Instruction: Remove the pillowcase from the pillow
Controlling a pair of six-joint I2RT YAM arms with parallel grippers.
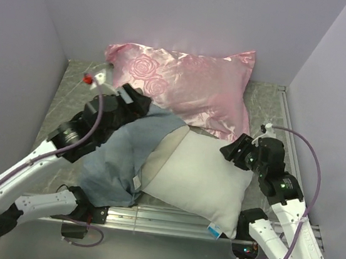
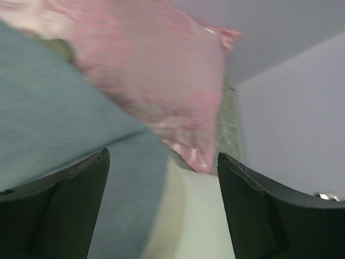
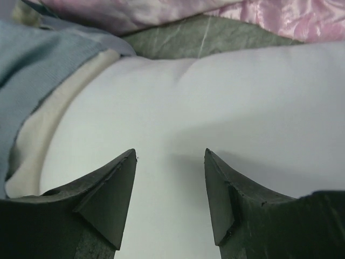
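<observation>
The white pillow lies at the front of the table with a small tag at its near right corner. The slate-blue pillowcase is bunched over its left end, and most of the pillow is bare. My left gripper is open and empty above the pillowcase's far edge. In the left wrist view the left gripper has pillowcase and pillow below its gap. My right gripper is open at the pillow's far right corner. In the right wrist view the right gripper hovers over bare pillow, with the pillowcase to the left.
A shiny pink rose-patterned pillow lies at the back, its near edge touching the white pillow and pillowcase. It also shows in the left wrist view and the right wrist view. Walls close three sides. A metal rail runs along the front edge.
</observation>
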